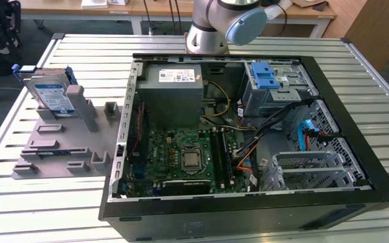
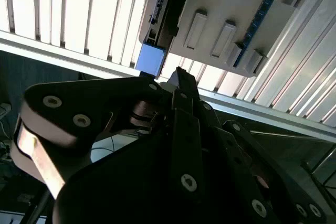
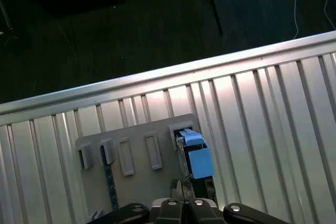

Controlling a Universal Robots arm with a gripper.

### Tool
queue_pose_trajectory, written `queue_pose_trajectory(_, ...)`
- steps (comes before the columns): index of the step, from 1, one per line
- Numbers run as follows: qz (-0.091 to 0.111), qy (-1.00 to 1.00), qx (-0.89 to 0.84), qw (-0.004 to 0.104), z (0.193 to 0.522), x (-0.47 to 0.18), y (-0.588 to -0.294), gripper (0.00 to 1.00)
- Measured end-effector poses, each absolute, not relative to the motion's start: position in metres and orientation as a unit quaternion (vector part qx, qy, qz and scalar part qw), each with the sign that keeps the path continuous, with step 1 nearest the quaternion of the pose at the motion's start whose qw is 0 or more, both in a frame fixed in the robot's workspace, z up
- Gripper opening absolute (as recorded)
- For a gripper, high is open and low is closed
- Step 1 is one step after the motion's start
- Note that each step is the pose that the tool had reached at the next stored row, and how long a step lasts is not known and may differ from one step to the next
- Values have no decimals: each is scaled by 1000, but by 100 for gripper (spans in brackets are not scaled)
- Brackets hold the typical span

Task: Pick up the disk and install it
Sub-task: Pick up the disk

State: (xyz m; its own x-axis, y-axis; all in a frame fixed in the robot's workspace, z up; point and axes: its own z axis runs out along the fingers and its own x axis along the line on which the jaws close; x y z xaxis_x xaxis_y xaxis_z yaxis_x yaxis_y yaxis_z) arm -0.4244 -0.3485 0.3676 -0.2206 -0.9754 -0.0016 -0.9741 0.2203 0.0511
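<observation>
The disk (image 1: 51,94), silver with a blue-and-white label and a blue carrier frame, stands on edge in a slot of the grey holder (image 1: 59,147) at the exterior view's left. In the first wrist view I look down on the disk's blue frame (image 3: 198,161), with my gripper (image 3: 184,191) close beside it, well above the table. The fingertips meet with nothing between them. In the second wrist view the gripper (image 2: 181,74) points at the disk's blue end (image 2: 149,59), with a gap between them.
An open computer case (image 1: 356,152) lies on the slatted metal table (image 1: 66,217). Inside it are a motherboard (image 1: 188,157), a grey power-supply box (image 1: 170,96) and a blue-latched drive cage (image 1: 265,76). The arm's base (image 1: 208,30) stands behind the case. The holder (image 3: 136,179) has several other slots.
</observation>
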Motion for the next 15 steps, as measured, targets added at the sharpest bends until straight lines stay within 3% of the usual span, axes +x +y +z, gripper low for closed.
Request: queue_pose_trajectory(15, -20, -761, 648, 16, 368, -424, -348, 11)
